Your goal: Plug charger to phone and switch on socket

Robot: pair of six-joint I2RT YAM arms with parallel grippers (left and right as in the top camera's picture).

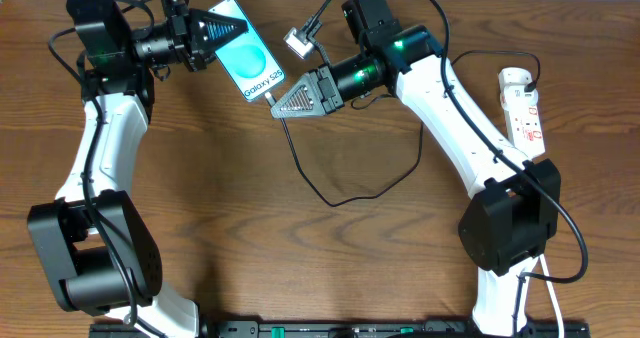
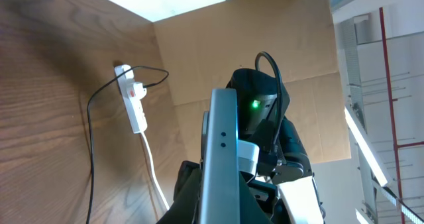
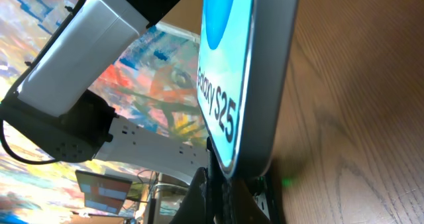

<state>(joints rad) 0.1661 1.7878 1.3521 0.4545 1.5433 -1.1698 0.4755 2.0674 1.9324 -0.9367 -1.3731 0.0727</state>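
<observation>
My left gripper (image 1: 232, 28) is shut on the top end of the phone (image 1: 255, 63) and holds it tilted above the table, its cyan "Galaxy S25" screen facing up. The left wrist view shows the phone (image 2: 222, 138) edge-on between my fingers (image 2: 222, 207). My right gripper (image 1: 278, 103) is at the phone's lower end, shut on the charger's connector tip. In the right wrist view my fingers (image 3: 232, 197) are just short of the phone's bottom edge (image 3: 265, 65); the tip itself is hidden. The charger's black cable (image 1: 333, 204) loops over the table to the socket (image 1: 522, 103).
The white power strip lies at the far right edge of the table, also in the left wrist view (image 2: 132, 101), with a red switch and a white cord running toward the front. A small silver camera is mounted by the right wrist.
</observation>
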